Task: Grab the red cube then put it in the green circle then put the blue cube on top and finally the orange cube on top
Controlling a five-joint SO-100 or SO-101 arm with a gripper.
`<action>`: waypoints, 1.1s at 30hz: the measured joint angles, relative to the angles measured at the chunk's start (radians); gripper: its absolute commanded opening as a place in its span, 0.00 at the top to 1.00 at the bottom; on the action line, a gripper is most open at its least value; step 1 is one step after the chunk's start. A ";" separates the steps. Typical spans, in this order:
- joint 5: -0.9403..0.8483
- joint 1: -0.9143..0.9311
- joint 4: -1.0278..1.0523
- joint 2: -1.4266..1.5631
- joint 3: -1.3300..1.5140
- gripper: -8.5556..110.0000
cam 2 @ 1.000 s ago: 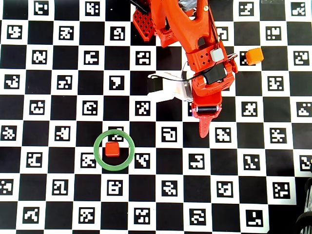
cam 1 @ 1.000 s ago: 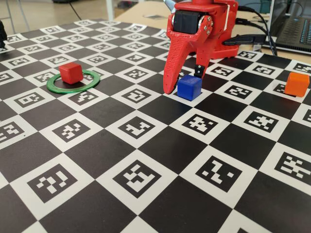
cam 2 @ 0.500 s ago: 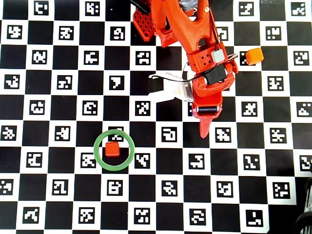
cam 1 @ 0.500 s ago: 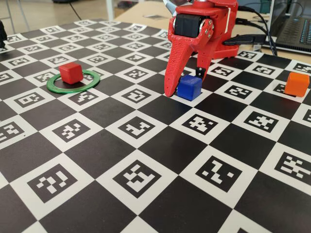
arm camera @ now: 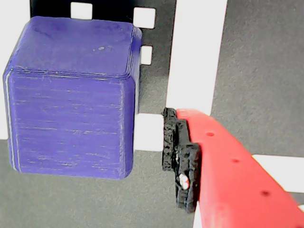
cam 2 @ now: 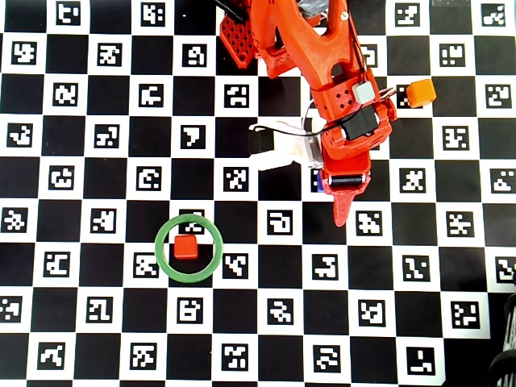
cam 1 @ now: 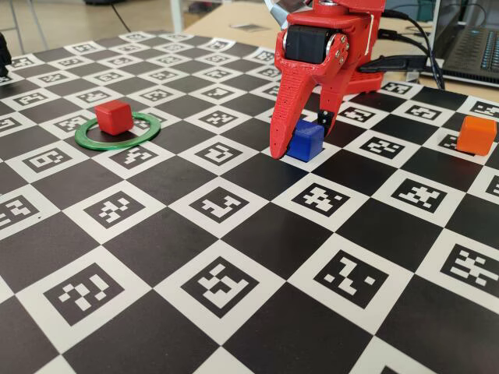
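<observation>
Gripper (cam 1: pixel 300 140) down low on the board, one red finger (cam 1: pixel 282 117) on each side of the blue cube (cam 1: pixel 304 140) in the fixed view. Jaws partly apart, w/ the cube in between. In the wrist view, a gap of board seen btw. the blue cube (arm camera: pixel 71 99) and the black pad (arm camera: pixel 180 161) on the red finger, so not squeezing it on that side. Can't see the other finger there. Cube flat on a white square, not lifted.

From overhead, blue cube (cam 2: pixel 321 184) almost all hidden under the arm (cam 2: pixel 322 72); just a thin blue bit seen at the left of the gripper (cam 2: pixel 334 187). Long red finger tip pointing down in that view.

Red cube (cam 1: pixel 114 116) sitting inside the green circle (cam 1: pixel 118 130), on the left of the fixed view, well apart from the gripper. From overhead, red cube (cam 2: pixel 185 247) near the middle of the green circle (cam 2: pixel 189 248), a bit to the left, not touching the ring.

Orange cube (cam 1: pixel 475 134) alone at the right side in the fixed view, well apart from the blue one. From overhead, orange cube (cam 2: pixel 420 93) up at the right, just beside the arm.

Board (cam 1: pixel 234 265) all black and white squares w/ small code marks. Laptop (cam 1: pixel 468 51) and black cables (cam 1: pixel 413 39) behind the board, top right in the fixed view.
</observation>
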 measured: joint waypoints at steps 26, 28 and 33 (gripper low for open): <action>-0.012 0.025 0.000 -0.009 0.000 0.79; -0.012 0.025 0.000 -0.012 0.000 0.82; -0.014 0.025 0.000 -0.012 0.000 0.86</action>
